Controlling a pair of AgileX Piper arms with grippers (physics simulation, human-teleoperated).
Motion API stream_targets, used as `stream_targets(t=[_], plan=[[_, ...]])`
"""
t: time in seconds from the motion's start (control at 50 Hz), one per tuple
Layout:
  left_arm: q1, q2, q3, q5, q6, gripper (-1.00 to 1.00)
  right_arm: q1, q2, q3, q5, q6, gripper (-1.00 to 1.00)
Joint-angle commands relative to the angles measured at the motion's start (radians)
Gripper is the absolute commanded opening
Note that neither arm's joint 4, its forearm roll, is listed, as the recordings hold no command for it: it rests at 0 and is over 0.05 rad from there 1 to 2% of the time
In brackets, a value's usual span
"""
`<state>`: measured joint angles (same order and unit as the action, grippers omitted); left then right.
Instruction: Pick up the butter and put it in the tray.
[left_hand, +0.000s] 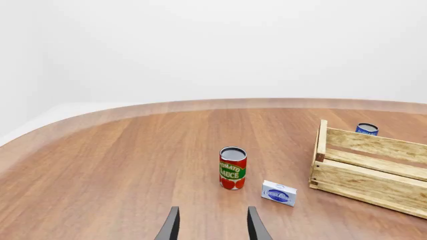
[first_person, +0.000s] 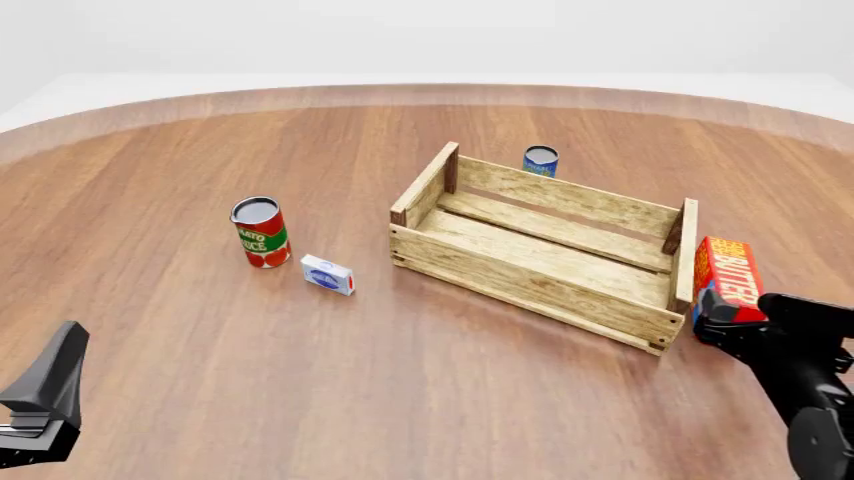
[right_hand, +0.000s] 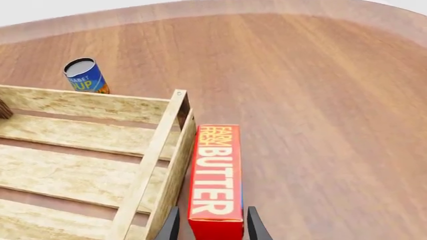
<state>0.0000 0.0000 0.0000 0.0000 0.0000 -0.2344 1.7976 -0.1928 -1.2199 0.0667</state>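
Right gripper (right_hand: 211, 227) is closed around the butter (right_hand: 215, 172), low beside the tray's (first_person: 534, 270) right end. Left gripper (left_hand: 211, 227) is held open above the brown wooden table (first_person: 200, 350).

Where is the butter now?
In the front view the butter stands on the table's right side, just outside the tray's right end, at the right gripper.

Left gripper (left_hand: 212, 225) fingers apart over bare wooden table (left_hand: 120, 165). Ahead: upright tomato sauce can (left_hand: 232, 168), small white-and-blue box (left_hand: 279, 193) just beside it. Tray (left_hand: 367, 167) farther over, blue can (left_hand: 366, 129) behind it.
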Motion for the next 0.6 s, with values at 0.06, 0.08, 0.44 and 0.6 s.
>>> stream_targets(t=[0.06, 0.08, 0.44, 0.6], plan=[[0.000, 0.000, 0.000, 0.000, 0.000, 1.00, 0.002, 0.022, -0.011, 0.000, 0.001, 1.00], [0.000, 0.000, 0.000, 0.000, 0.000, 1.00, 0.003, 0.025, -0.012, 0.000, 0.001, 1.00], [0.000, 0.000, 0.000, 0.000, 0.000, 1.00, -0.003, 0.053, -0.025, 0.000, 0.010, 1.00], [0.000, 0.000, 0.000, 0.000, 0.000, 1.00, -0.003, 0.070, -0.036, 0.000, 0.010, 1.00]])
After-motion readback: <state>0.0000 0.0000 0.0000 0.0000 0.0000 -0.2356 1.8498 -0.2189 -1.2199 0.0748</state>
